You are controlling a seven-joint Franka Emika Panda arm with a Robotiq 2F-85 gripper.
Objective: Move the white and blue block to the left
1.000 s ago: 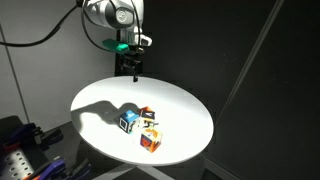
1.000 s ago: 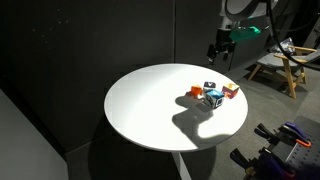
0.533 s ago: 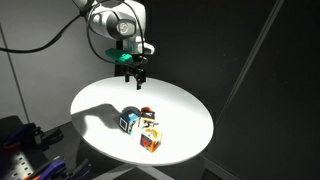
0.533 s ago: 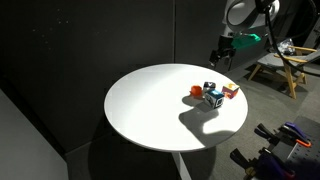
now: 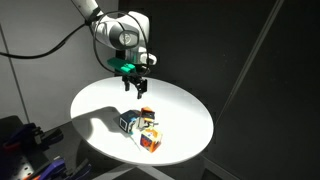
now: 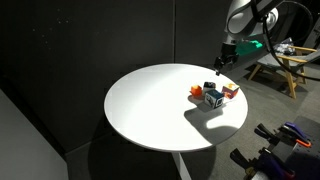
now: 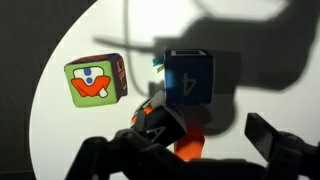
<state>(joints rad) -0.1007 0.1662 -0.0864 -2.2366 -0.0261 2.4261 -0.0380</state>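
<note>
White round table — black wall panels close behind

Three cubes stand on one round white tabletop, all grouped just below the single claw. One is the white and blue block, nearly under the claw's tips. One is an orange-and-white cube, the farthest from the claw. One is a black-and-white cube, just beside the other two. The wrist view also counts three cubes ahead of the claw.
</note>
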